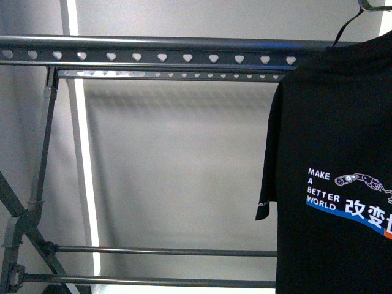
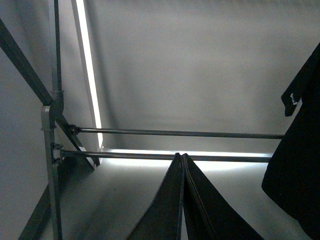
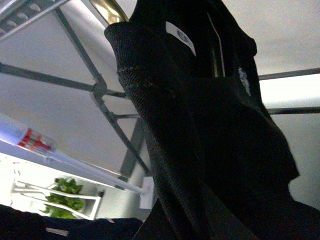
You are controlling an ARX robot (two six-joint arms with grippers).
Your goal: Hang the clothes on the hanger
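The clothes (image 1: 337, 153), a black T-shirt printed with white "MAKE A BETTER WORLD", Chinese characters and a blue-orange stripe, hang at the right of the front view from a thin wire hook (image 1: 349, 21) near the hanger's top rail (image 1: 153, 56), which has a row of heart-shaped holes. Neither arm shows in the front view. In the left wrist view my left gripper (image 2: 182, 156) is shut and empty, pointing at the lower bars (image 2: 175, 133); the shirt's sleeve (image 2: 300, 150) hangs to one side. In the right wrist view my right gripper is shut on the clothes (image 3: 210, 125), which hide its fingers.
The hanger's slanted legs (image 1: 24, 214) and thin lower bars (image 1: 165, 251) cross in front of a grey wall. A bright vertical light strip (image 1: 86, 171) runs behind. A green plant on a white shelf (image 3: 65, 197) shows in the right wrist view.
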